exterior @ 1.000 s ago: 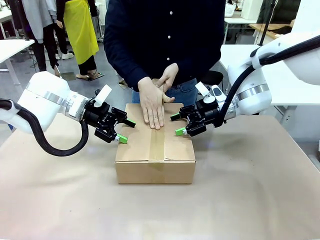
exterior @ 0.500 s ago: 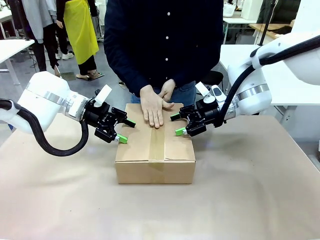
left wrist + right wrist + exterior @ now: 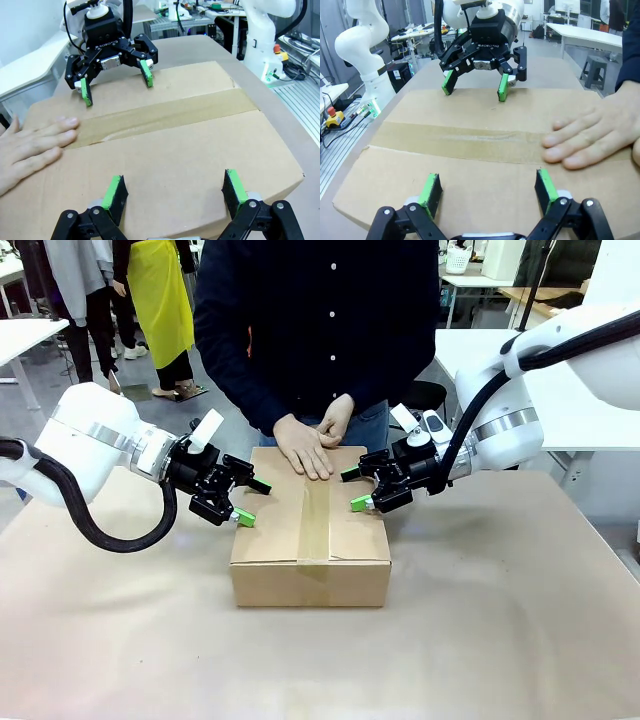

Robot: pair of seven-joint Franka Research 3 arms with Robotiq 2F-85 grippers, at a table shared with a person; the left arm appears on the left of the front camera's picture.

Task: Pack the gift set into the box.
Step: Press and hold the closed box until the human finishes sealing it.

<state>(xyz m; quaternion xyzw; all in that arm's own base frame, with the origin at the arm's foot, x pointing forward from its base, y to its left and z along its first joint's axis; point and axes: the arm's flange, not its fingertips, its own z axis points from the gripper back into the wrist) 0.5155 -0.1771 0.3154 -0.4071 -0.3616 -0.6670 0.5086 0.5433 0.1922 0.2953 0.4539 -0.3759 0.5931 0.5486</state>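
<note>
The box point(image 3: 310, 535) stands in the middle of the table with its flaps down and a tape strip point(image 3: 315, 515) along the top seam. The gift set is hidden. A person's hand point(image 3: 303, 450) rests flat on the far end of the tape. My left gripper point(image 3: 252, 503) hovers open at the box's left top edge, and my right gripper point(image 3: 352, 490) hovers open at its right top edge. In the left wrist view my left gripper point(image 3: 175, 190) straddles the edge of the box point(image 3: 190, 150). In the right wrist view my right gripper point(image 3: 487, 190) does the same over the box point(image 3: 470, 170).
The person stands close against the table's far edge behind the box. The tan table point(image 3: 500, 640) has free room in front of the box and on both sides. White tables and other people stand farther back.
The person's hand has slid back along the tape toward the far edge of the box. Neither arm has moved.
</note>
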